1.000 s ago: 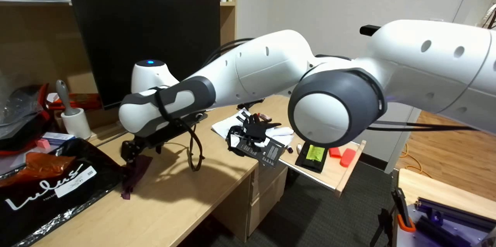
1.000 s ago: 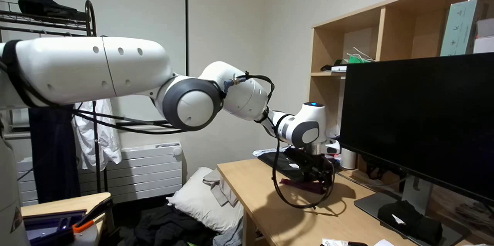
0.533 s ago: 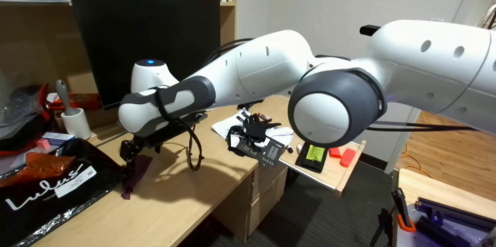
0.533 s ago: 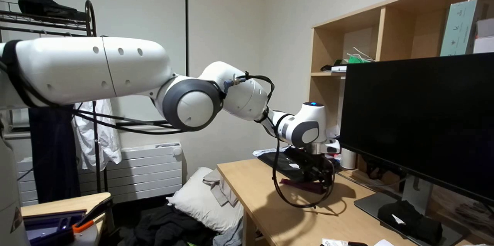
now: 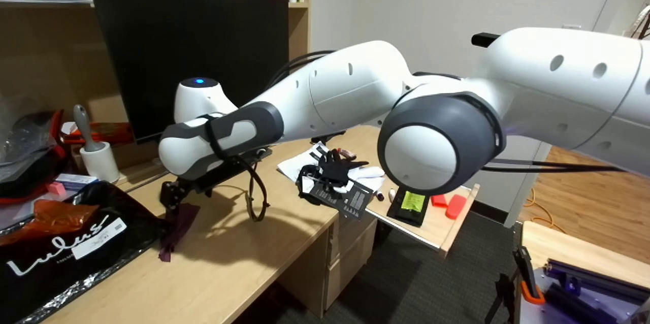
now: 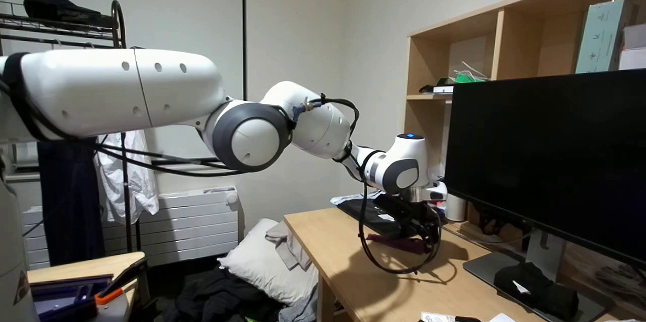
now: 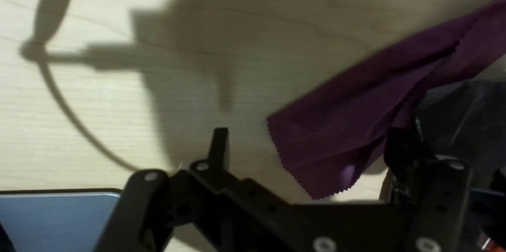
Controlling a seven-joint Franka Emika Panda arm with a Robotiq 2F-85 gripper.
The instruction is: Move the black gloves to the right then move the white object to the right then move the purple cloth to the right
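The purple cloth (image 7: pixel 340 129) lies limp on the desk. It also shows in both exterior views (image 5: pixel 177 227) (image 6: pixel 396 243), beside the black lettered bag. My gripper (image 7: pixel 310 137) is open low over the cloth. In the wrist view one finger is left of the cloth over bare wood. The other finger overlaps the cloth's right edge; whether it touches is unclear. The black gloves (image 5: pixel 334 167) lie on papers at the desk's far end, with a grey patch (image 5: pixel 350 197). A small pinkish-white item (image 5: pixel 347 154) beside the gloves may be the white object.
The black bag with white lettering (image 5: pixel 76 237) lies next to the gripper. A monitor (image 5: pixel 198 60) stands behind the arm. An open drawer (image 5: pixel 436 227) holds red pieces and a black case. A black bundle (image 6: pixel 537 289) lies on the monitor base. A cable loop (image 6: pixel 373 261) hangs from the wrist.
In the last half second the arm's wrist and gripper have shifted slightly to the right in both exterior views. The purple cloth has not visibly moved.
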